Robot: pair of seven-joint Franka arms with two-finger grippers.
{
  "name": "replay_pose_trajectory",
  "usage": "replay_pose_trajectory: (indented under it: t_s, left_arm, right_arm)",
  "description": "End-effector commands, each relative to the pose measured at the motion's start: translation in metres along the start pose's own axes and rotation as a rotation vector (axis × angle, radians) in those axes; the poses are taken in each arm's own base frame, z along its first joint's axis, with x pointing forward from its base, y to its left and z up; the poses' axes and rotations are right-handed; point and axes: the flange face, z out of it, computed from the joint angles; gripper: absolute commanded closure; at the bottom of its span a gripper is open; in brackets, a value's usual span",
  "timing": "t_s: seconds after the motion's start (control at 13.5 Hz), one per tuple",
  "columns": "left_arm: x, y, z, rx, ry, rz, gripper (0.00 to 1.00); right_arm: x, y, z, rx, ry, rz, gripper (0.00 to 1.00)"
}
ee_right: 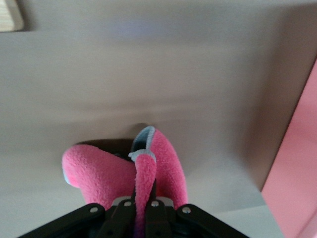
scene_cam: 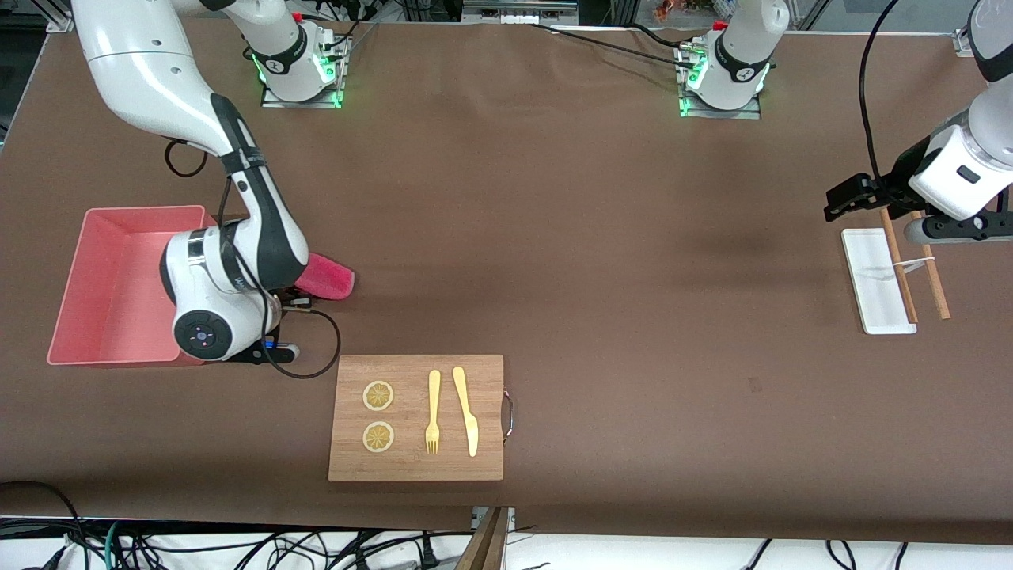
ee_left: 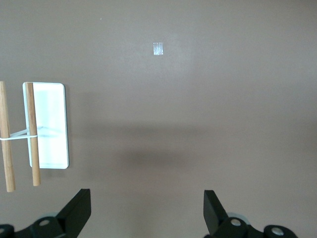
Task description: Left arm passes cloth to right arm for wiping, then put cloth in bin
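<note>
Your right gripper (ee_right: 143, 210) pinches the cloth (scene_cam: 326, 277) over the tabletop (scene_cam: 601, 237), just beside the bin (scene_cam: 119, 309). The board (scene_cam: 416, 459) lies nearer the camera. Your left gripper (ee_left: 146, 210) waits, fingers spread, near the tray (scene_cam: 874, 281).

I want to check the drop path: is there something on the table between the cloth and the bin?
No. In the front view the cloth, held by the right gripper, hangs just beside the bin; only the right arm's wrist overlaps that short stretch.

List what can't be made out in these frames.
- Front view: right claw hidden under its own wrist; only part of the cloth shows.
- Front view: bin corner covered by that arm.
- Right wrist view: whether the cloth touches the table, blurred.
- Left wrist view: left claw cut off by the edge.
</note>
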Motion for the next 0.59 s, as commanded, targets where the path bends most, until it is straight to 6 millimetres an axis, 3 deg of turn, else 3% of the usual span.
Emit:
replay_pose_trajectory:
  t_s: [0.0, 0.15, 0.37, 0.52]
  left_arm:
    - [0.011, -0.006, -0.009, 0.029, 0.02, 0.014, 0.0]
    - [0.019, -0.002, 0.0, 0.028, 0.027, 0.019, 0.0]
    - [0.022, -0.002, -0.006, 0.025, 0.053, 0.019, 0.0]
    - [0.029, 0.0, -0.005, 0.021, 0.054, 0.013, 0.0]
  right_arm:
    - [-0.005, -0.047, 0.007, 0.013, 0.031, 0.078, 1.0]
    - [-0.013, -0.092, 0.012, 0.075, 0.044, 0.161, 1.0]
    - [-0.031, -0.169, 0.025, 0.092, 0.112, 0.246, 1.0]
    - [-0.04, -0.204, 0.028, 0.148, 0.137, 0.301, 1.0]
